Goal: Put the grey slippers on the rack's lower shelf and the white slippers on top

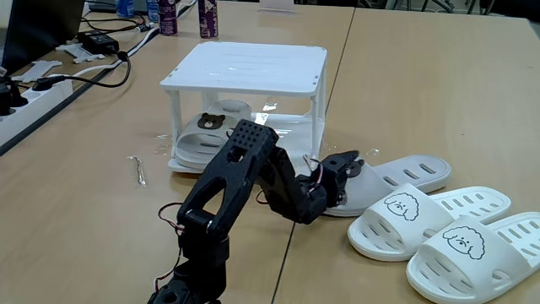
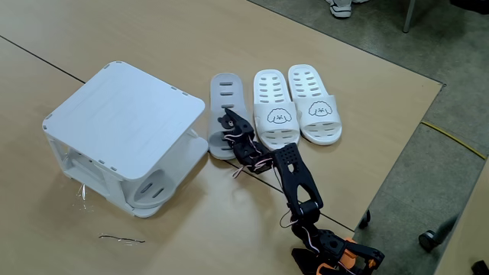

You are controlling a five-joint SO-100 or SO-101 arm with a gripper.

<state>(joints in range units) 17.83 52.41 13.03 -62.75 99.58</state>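
Observation:
One grey slipper (image 1: 207, 128) lies on the rack's lower shelf (image 1: 291, 127), also seen under the rack (image 2: 122, 114) as the grey slipper (image 2: 157, 187). The other grey slipper (image 1: 401, 173) (image 2: 224, 92) lies flat on the table just right of the rack (image 1: 245, 67). My gripper (image 1: 353, 164) (image 2: 228, 122) is at its strap end, and the jaws are closing on the strap's edge. The two white slippers (image 1: 418, 218) (image 2: 275, 107) with dog faces lie side by side beyond it, the second white slipper (image 1: 481, 249) (image 2: 313, 99) outermost. The rack's smooth top is bare.
In a fixed view a power strip (image 1: 25, 93), cables (image 1: 101, 51) and bottles (image 1: 207, 19) sit at the far left of the table. A thin metal piece (image 1: 137, 169) lies left of the rack. The table edge (image 2: 397, 160) runs close behind the arm.

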